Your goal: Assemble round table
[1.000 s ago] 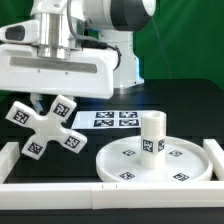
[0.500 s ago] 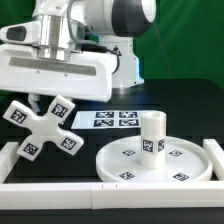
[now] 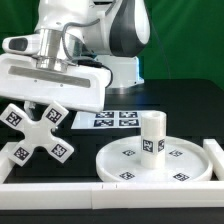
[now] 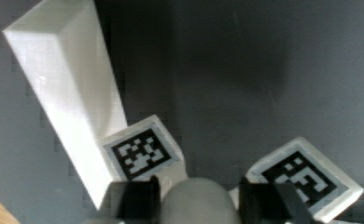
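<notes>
We see the white round disc (image 3: 150,170) flat at the exterior view's lower right, tags on its face, with the short tagged leg (image 3: 151,133) upright on its hub. The white cross-shaped part (image 3: 35,135), a tag on each arm, hangs at left centre with the gripper (image 4: 197,198) clamped on its middle. Since a second ago the cross has dropped lower-left and turned into a square X. The marker board (image 3: 110,118) lies behind, a border rail (image 3: 100,188) runs in front of the disc, and the cross partly hides the fingers there.
</notes>
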`<action>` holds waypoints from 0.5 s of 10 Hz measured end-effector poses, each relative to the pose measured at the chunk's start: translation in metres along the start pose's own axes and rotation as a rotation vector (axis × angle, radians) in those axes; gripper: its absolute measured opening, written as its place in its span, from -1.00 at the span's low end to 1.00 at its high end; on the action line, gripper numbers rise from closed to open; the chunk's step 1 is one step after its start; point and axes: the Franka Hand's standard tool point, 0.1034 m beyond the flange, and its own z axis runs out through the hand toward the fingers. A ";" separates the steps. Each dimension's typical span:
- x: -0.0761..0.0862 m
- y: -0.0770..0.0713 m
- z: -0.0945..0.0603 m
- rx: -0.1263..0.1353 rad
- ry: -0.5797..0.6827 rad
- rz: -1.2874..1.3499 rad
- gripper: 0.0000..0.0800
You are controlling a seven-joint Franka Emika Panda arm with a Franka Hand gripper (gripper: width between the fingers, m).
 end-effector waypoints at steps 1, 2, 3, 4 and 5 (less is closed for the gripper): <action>-0.008 -0.004 0.005 0.008 -0.018 -0.001 -0.48; -0.012 -0.009 0.007 0.018 -0.032 0.001 -0.48; -0.014 -0.014 0.008 0.025 -0.037 0.003 -0.48; -0.016 -0.018 0.008 0.032 -0.044 0.002 -0.48; -0.016 -0.018 0.008 0.032 -0.044 0.002 -0.48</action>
